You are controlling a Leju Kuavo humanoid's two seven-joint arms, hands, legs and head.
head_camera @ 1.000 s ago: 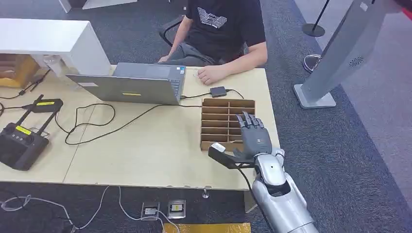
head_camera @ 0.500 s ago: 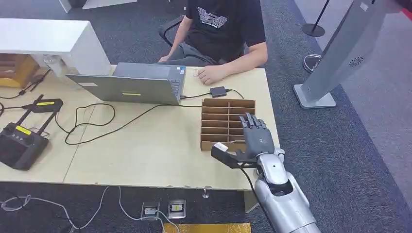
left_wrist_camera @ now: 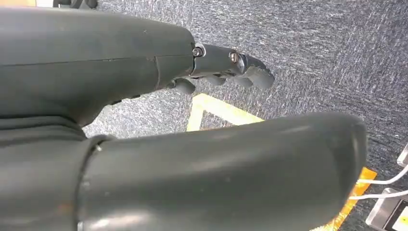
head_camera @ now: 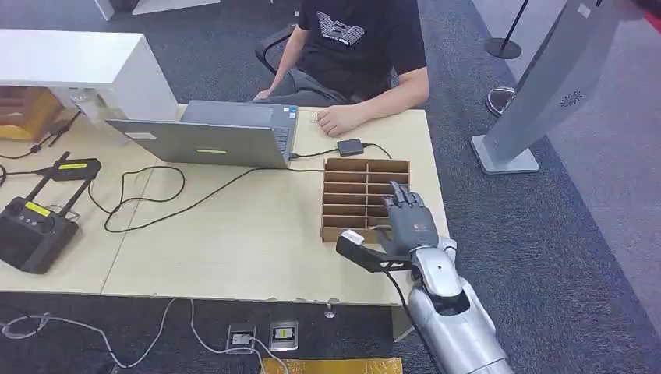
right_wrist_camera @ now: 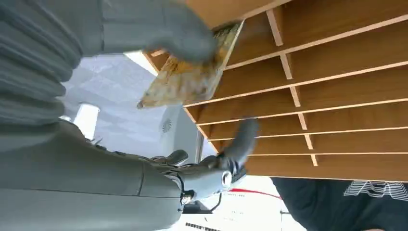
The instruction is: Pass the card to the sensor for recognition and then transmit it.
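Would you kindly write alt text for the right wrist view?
The robot's right hand pinches a yellowish card just clear of a wooden slotted card rack, thumb on the card. A person's black shirt shows beyond the rack.

At centre right we see the slotted wooden box (head_camera: 355,196) blocking our right hand (head_camera: 407,222); bare table (head_camera: 234,249) lies left.

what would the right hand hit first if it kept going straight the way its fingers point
Probably the wooden card rack: the right hand hangs over its near end, fingers pointing along it towards the person. Height above the dividers is unclear.
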